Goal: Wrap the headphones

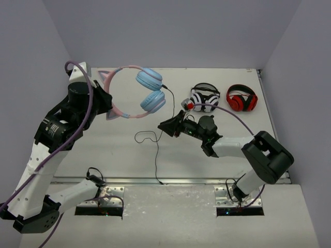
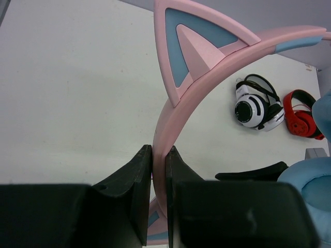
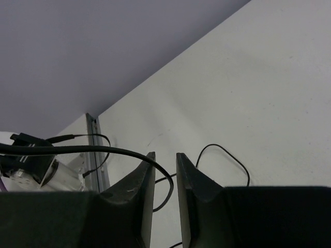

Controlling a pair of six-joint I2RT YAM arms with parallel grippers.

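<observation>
The headphones (image 1: 135, 93) have a pink cat-eared headband and light-blue earcups, and are held off the table at the back centre. My left gripper (image 1: 106, 99) is shut on the headband; in the left wrist view its jaws (image 2: 159, 164) pinch the pink band (image 2: 178, 111) just below a cat ear. The thin black cable (image 1: 156, 160) runs from the earcup plug down past my right gripper (image 1: 165, 125), loops on the table and reaches the near edge. In the right wrist view the jaws (image 3: 165, 155) stand a narrow gap apart, and the cable (image 3: 103, 150) crosses the left fingertip and curves into the gap.
White-and-black headphones (image 1: 204, 97) and red-and-black headphones (image 1: 241, 98) lie at the back right, also in the left wrist view (image 2: 256, 106) (image 2: 301, 113). A metal rail (image 3: 95, 150) marks the table's near edge. Grey walls close the back and sides.
</observation>
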